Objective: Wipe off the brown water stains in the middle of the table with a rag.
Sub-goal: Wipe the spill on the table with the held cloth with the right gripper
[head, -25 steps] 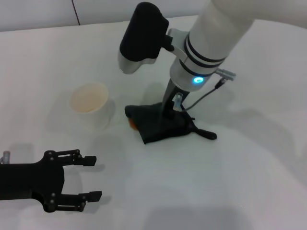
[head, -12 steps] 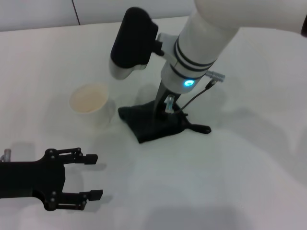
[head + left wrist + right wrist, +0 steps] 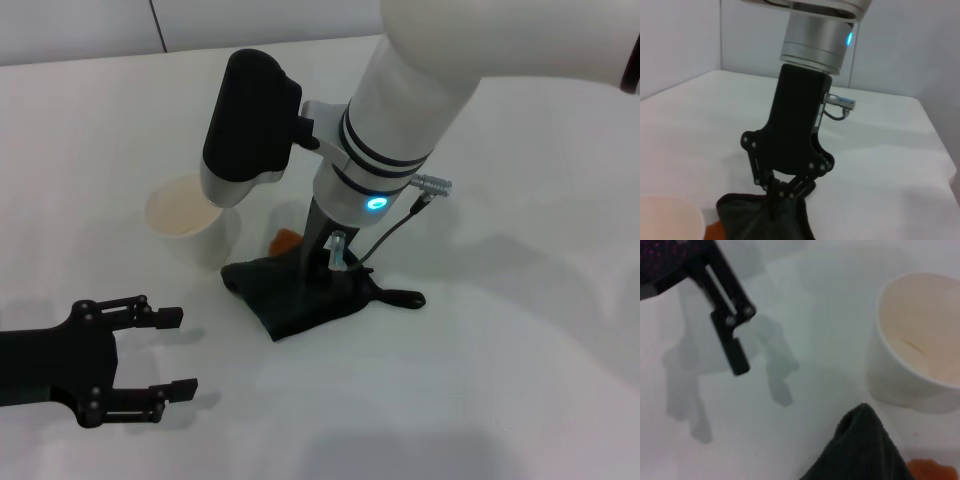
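The black rag [image 3: 298, 297] lies bunched on the white table [image 3: 520, 330], its loop tail [image 3: 405, 298] pointing right. My right gripper [image 3: 318, 268] stands upright on the rag, shut on its folds; the left wrist view shows its fingers [image 3: 771, 192] meeting in the cloth [image 3: 760, 220]. The orange-brown stain [image 3: 286, 240] lies uncovered just behind the rag, next to the cup. It also shows in the left wrist view [image 3: 715, 231] and the right wrist view [image 3: 932, 471]. My left gripper [image 3: 178, 352] is open and empty at the front left.
A white paper cup [image 3: 186, 207] stands just left of the stain and rag, close to the right arm's black wrist housing [image 3: 245, 125]. A dark seam line [image 3: 157, 25] runs at the table's far edge.
My right gripper has dragged the rag toward the front left. The stain, covered half a second ago, now shows behind the rag. The left gripper has shifted slightly left and toward the back.
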`<state>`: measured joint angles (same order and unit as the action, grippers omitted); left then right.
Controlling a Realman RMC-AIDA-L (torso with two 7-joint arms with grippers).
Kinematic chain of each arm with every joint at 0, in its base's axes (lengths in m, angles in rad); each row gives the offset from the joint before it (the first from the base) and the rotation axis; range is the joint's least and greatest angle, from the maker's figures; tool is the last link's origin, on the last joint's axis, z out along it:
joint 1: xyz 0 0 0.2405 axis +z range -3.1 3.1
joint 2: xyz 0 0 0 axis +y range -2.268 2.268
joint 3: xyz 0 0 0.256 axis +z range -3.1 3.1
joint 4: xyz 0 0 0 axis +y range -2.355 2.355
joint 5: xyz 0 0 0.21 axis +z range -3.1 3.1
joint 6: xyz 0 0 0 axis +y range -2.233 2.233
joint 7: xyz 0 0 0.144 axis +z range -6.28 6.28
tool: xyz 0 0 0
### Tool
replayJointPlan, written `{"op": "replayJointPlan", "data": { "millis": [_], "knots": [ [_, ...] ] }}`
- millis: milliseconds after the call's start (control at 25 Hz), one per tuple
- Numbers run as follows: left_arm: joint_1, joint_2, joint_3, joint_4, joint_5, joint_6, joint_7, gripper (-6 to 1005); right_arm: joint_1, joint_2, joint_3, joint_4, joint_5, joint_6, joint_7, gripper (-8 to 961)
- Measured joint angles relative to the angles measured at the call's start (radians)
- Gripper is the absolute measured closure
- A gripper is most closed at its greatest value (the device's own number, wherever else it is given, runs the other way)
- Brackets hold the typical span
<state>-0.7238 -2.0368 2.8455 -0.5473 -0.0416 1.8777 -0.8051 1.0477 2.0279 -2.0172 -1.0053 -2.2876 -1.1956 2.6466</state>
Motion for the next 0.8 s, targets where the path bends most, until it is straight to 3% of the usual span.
{"op": "replayJointPlan", "data": {
  "millis": [800],
  "knots": [
    [0.035, -0.002, 0.000, -0.006, -0.018, 0.008, -0.002, 213, 0.037, -0.002, 0.032, 0.128, -0.072, 0.146, -0.025, 868]
  ]
}}
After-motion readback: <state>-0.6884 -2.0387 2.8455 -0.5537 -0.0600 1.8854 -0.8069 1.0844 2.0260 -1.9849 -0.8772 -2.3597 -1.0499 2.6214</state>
